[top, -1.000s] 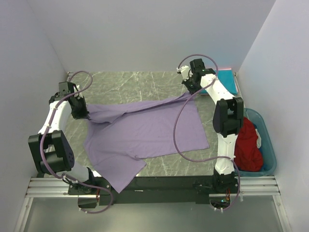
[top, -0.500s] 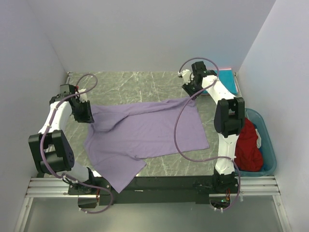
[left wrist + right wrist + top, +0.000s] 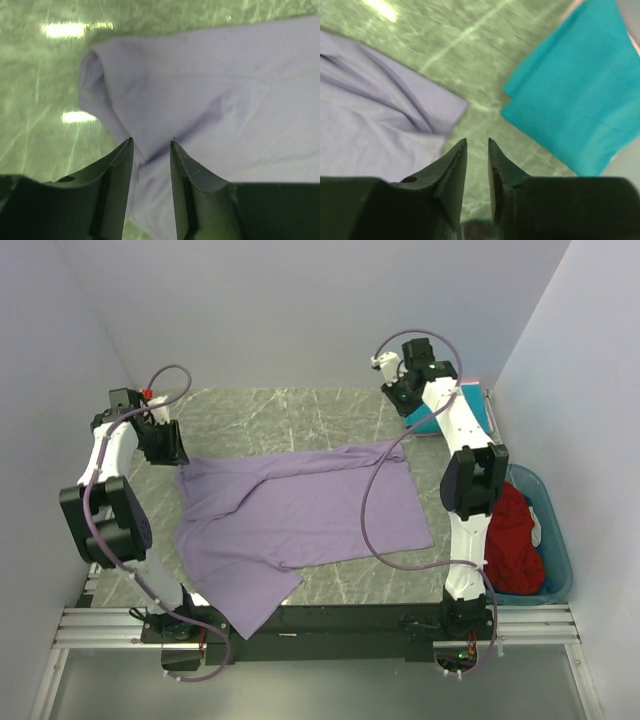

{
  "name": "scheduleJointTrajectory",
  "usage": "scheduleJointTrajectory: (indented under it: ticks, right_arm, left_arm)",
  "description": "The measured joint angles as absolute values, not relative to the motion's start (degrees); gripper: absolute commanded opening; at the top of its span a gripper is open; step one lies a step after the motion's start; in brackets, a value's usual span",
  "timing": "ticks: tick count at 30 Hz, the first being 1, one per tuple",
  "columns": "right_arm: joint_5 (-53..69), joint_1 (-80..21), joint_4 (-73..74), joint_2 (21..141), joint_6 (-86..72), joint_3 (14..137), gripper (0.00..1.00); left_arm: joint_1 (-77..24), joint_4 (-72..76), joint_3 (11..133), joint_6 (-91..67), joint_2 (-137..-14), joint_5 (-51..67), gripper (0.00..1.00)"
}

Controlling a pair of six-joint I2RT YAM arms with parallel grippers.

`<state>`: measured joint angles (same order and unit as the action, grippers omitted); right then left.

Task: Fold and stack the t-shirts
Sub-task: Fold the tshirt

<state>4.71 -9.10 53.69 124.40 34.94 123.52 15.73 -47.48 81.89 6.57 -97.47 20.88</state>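
The large lavender t-shirt (image 3: 300, 515) lies spread on the marble table, with one sleeve hanging over the near edge. My left gripper (image 3: 172, 452) is open just off the shirt's far left corner; in the left wrist view its jaws (image 3: 151, 141) hover over the lavender fabric (image 3: 210, 85) and hold nothing. My right gripper (image 3: 398, 403) is open above the table beyond the shirt's far right corner. Its wrist view shows empty jaws (image 3: 477, 141) between the lavender corner (image 3: 375, 115) and the folded teal t-shirt (image 3: 575, 85), which also shows in the top view (image 3: 478, 412). The dark red t-shirt (image 3: 512, 540) sits in the bin.
A translucent teal plastic bin (image 3: 558, 550) stands at the right edge beside the right arm. White walls close the table on the left, back and right. The arm bases and a metal rail (image 3: 320, 625) run along the near edge.
Both grippers let go of the lavender shirt's far edge and pulled back toward the far corners. The shirt's raised far edge has dropped flat onto the table.
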Motion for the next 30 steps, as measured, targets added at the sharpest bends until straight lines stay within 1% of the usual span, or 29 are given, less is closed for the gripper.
scheduleJointTrajectory:
  ticks: [4,5,8,15,19,21,22,24,25,26,27,28,30]
  right_arm:
    - [3.27,-11.81,53.6,127.74,33.98,124.05,0.26]
    - [2.83,-12.45,53.58,128.86,33.93,123.72,0.26]
    - [2.04,-13.76,53.71,131.68,33.91,122.3,0.26]
    - [-1.1,-14.04,54.06,133.6,33.98,118.69,0.26]
    - [-2.98,-14.06,53.58,135.0,34.0,118.85,0.27]
    - [-3.88,-14.26,53.58,136.09,33.95,118.96,0.31]
    - [-4.21,-14.31,53.58,136.57,33.95,118.96,0.34]
    - [-4.71,-14.37,53.65,137.27,33.87,119.26,0.39]
    - [-4.73,-14.39,53.58,137.38,33.78,119.37,0.41]
    - [-4.71,-14.44,53.74,137.38,33.54,119.68,0.46]
    - [-4.69,-14.44,53.69,137.36,33.36,119.96,0.48]
    - [-4.58,-14.44,53.34,137.1,33.26,120.11,0.5]
    - [-3.79,-14.35,53.21,135.98,33.06,119.72,0.53]
  left_arm:
    - [15.53,-45.89,84.62,6.09,-104.27,22.06,0.35]
    - [15.49,-45.36,84.84,5.82,-105.56,22.28,0.32]
    - [15.25,-44.45,85.27,4.99,-108.73,22.61,0.28]
    - [14.61,-42.7,86.89,4.47,-117.23,20.93,0.21]
    - [14.55,-44.34,93.03,3.6,-122.26,19.7,0.18]
    - [14.55,-44.64,97.97,3.6,-125.16,18.28,0.17]
    - [14.57,-44.49,99.98,3.6,-126.54,17.8,0.17]
    - [14.72,-44.97,104.49,3.46,-129.54,17.12,0.18]
    - [14.83,-45.43,106.24,3.57,-130.43,16.97,0.25]
    - [14.98,-45.63,107.7,3.81,-131.07,16.86,0.29]
    - [15.16,-45.76,108.79,4.08,-131.48,16.86,0.32]
    - [15.35,-45.76,109.56,4.29,-131.61,17.04,0.4]
    - [15.84,-45.63,109.84,5.48,-130.91,17.76,0.46]
